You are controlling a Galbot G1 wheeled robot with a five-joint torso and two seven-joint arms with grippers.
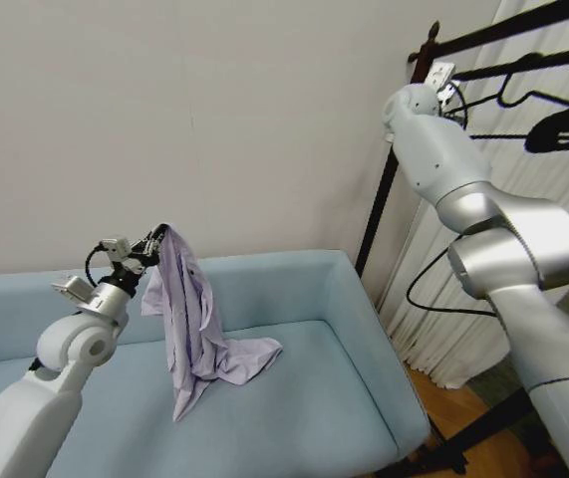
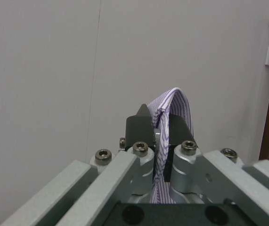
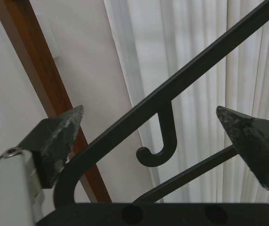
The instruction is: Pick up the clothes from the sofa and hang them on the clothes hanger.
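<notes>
Left end effector [image 1: 154, 242], at approx 9 o'clock in head view, is clenched on a top fold of the shirt [image 1: 196, 329]. Left wrist view shows the shirt [image 2: 172, 101], purple w/ fine stripes, pinched between the dark fingertips [image 2: 141, 125] & arching over them. Shirt hangs w/ long axis near vertical, 12 to 6: top end at the grip, lower end pointing down at the sofa [image 1: 294, 418]. One lower part spreads on the seat cushion [image 1: 344, 388] toward 4 o'clock from the grip; upper part hangs in front of the backrest [image 1: 264, 289].

Right end effector [image 1: 445, 88] is up at approx 1 o'clock by the top of the clothes rack [image 1: 382, 194], well apart from the shirt. Its fingers [image 3: 59, 136] are spread wide, released, nothing held. In right wrist view a black hanger [image 3: 172, 92] runs diagonally between them, small hook [image 3: 158, 150] under its bar, w/ the rack's brown post [image 3: 35, 61] & white curtain [image 3: 205, 42] behind. Can't tell if hanger touches either finger.
</notes>
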